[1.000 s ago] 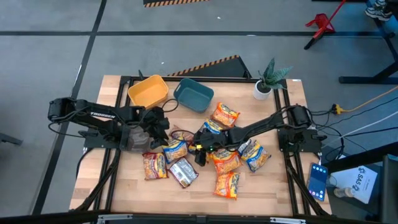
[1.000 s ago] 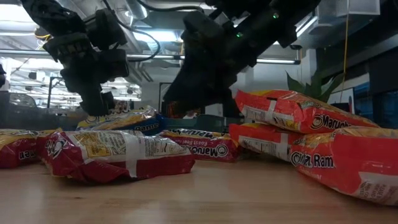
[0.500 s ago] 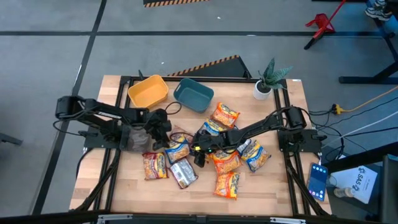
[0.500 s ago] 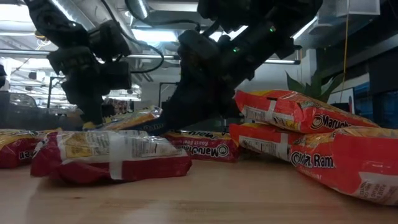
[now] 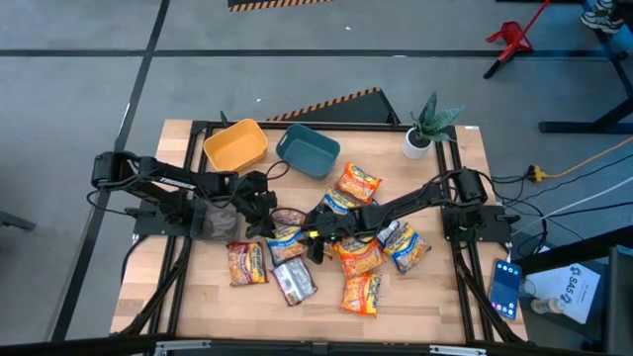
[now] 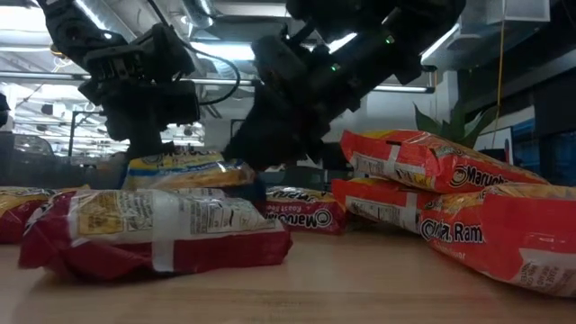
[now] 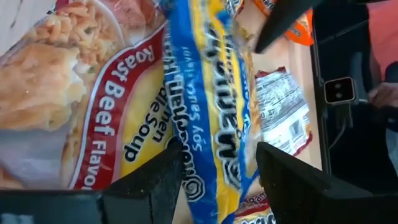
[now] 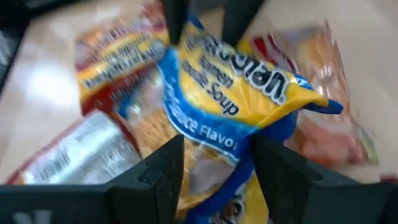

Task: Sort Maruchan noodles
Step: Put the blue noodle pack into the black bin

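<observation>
A blue-and-yellow noodle packet [image 5: 286, 240] [image 6: 184, 168] lies between my two part-open grippers at the middle of the table. My left gripper [image 5: 267, 223] [image 7: 219, 168] is part open at its left end. My right gripper [image 5: 312, 240] [image 8: 217, 163] is part open at its right end. Under it lie a maroon Roast Beef packet [image 7: 93, 93] and a maroon packet showing its silver back [image 5: 294, 282] [image 6: 153, 229], both flat on the wood. Orange packets [image 5: 358, 255] are heaped to the right. My left gripper has its two fingers part open over the blue-and-yellow packet at one narrow end [image 7: 214, 146], coming slanting down from the table's left. The packet runs away from the fingers, resting on the pile. My right gripper has its two fingers part open over the opposite end [image 8: 214, 146] of the same packet, coming from the table's right. The packet rests on the pile between both grippers, and the left gripper's fingers [image 8: 175, 15] show at its far end.
A yellow bin [image 5: 235, 144] and a teal bin [image 5: 308, 150] stand at the far edge, a potted plant [image 5: 425, 129] at the far right corner. More packets lie scattered: red [image 5: 245, 263], orange [image 5: 358, 182] [image 5: 361, 293], blue [image 5: 404, 245]. A phone [image 5: 506, 287] lies off the right edge.
My left gripper has moved slightly right at the blue-and-yellow packet's end. The packet still sits on the pile between both grippers. The silver-backed maroon packet has slid a little toward the near edge.
</observation>
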Available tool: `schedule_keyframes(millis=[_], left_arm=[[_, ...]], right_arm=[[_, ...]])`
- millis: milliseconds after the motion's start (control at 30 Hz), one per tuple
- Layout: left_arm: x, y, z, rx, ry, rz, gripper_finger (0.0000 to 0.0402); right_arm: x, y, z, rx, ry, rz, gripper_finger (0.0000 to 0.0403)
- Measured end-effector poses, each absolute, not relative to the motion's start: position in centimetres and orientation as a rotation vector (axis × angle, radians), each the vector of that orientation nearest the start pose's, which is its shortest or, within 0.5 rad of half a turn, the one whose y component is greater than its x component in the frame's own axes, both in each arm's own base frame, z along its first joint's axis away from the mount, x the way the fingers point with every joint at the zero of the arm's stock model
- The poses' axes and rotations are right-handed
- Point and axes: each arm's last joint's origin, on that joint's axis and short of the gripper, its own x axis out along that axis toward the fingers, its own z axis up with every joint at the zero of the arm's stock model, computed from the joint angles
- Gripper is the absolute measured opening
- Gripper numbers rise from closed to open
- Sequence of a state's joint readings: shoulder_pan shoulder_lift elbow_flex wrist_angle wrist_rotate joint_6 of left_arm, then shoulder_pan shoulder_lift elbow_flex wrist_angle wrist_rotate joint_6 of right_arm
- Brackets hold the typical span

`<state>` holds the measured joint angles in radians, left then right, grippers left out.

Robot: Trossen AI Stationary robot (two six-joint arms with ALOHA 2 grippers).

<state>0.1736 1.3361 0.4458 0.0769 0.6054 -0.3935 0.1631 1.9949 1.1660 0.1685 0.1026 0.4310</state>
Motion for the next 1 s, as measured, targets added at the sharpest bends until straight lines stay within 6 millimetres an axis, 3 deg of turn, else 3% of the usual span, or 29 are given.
schedule_keyframes(millis=[233,433,667,800,1000], left_arm=[[22.5,1.7,14.1,-0.658,0.823,-0.284,0.0199],[22.9,0.8,14.1,-0.641,0.811,-0.317,0.0199],[22.8,0.4,14.1,-0.656,0.834,-0.320,0.0199],[22.7,0.4,14.0,-0.683,0.846,-0.313,0.0199],[23.0,0.4,13.4,-0.678,0.853,-0.316,0.0199]], right_arm=[[40.7,7.7,13.8,0.355,0.707,-0.044,0.0182],[41.9,7.9,12.1,0.404,0.704,0.004,0.0182],[43.6,8.0,13.7,0.342,0.699,0.026,0.0181],[44.6,7.1,15.1,0.311,0.659,0.000,0.0181],[44.9,6.4,15.4,0.312,0.630,-0.024,0.0181]])
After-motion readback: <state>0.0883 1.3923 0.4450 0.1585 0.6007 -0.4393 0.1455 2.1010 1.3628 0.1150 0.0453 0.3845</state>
